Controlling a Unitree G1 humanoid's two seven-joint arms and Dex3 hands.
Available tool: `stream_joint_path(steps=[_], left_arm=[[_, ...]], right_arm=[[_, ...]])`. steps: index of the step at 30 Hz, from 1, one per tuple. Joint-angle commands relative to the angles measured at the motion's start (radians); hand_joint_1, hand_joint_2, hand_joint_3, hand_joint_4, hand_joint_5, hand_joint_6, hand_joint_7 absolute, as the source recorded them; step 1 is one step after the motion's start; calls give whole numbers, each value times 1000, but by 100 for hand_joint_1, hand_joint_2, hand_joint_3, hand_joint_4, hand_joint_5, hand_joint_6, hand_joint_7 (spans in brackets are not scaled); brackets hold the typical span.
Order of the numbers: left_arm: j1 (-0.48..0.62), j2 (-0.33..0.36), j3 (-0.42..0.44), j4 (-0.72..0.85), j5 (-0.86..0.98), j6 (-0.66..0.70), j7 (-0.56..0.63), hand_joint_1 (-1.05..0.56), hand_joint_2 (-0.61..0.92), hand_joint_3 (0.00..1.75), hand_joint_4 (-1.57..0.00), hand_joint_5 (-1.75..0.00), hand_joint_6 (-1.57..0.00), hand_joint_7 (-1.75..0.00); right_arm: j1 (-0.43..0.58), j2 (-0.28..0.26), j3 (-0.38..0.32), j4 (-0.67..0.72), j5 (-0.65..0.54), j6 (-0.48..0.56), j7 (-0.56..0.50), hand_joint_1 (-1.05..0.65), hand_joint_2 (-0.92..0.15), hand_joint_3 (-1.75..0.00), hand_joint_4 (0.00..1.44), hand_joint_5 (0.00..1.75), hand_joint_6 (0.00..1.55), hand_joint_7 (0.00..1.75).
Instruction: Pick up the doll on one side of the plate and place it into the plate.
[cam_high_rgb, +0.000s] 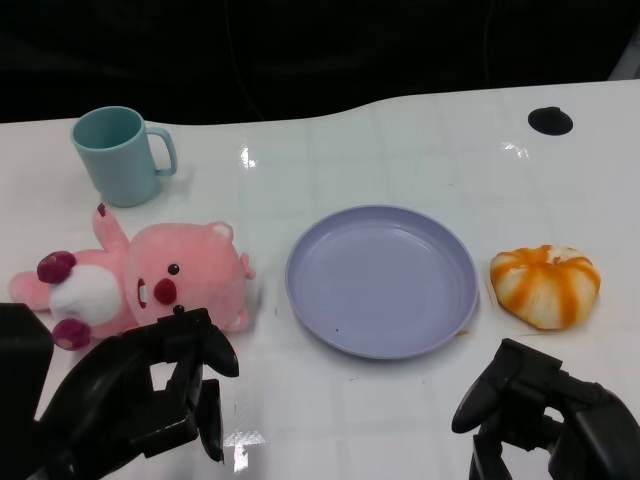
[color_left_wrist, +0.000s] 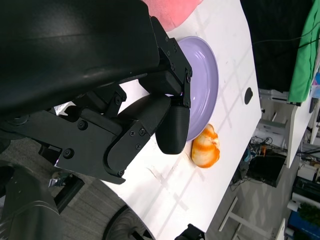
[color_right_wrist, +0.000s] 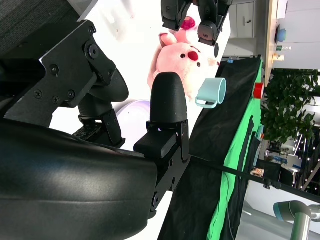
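White and glossy, the surface (cam_high_rgb: 400, 140) in front of you carries four things, one of each kind, against a dark backdrop. You have one plate (cam_high_rgb: 381, 279), lavender and round, at the middle, and nothing lies in it. You have one mug (cam_high_rgb: 117, 155), teal with its handle toward the plate, standing upright at the far left; you can see down into it from the head view. One pink doll (cam_high_rgb: 165, 278) lies on the surface just left of the plate, close to its rim, its face up and its white-bellied body stretched away to the left. One orange-and-white striped soft toy (cam_high_rgb: 545, 285), shaped like a small pumpkin, sits just right of the plate, close to its rim.

Your left hand (cam_high_rgb: 150, 395) hovers at the near edge just in front of the doll, fingers nearly closed and curved, holding nothing; you cannot tell from the head view whether the fingertips touch the plush. Your right hand (cam_high_rgb: 545, 415) hovers at the near right, in front of the striped toy and apart from it, fingers nearly closed and empty.
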Motion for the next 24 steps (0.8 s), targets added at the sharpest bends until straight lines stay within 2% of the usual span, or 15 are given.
stream_joint_path(steps=[1, 24], left_arm=[[-5, 14, 1, -4, 15, -9, -1, -7, 43, 143, -91, -175, -73, -173], [-9, 9, 8, 4, 15, -8, -8, -7, 43, 143, -91, -175, -73, -173]], right_arm=[[1, -1, -1, -4, 2, 2, -4, 9, -42, -136, 72, 175, 63, 153], [-2, -1, -1, -4, 3, 8, -3, 8, -43, -134, 71, 175, 62, 153]])
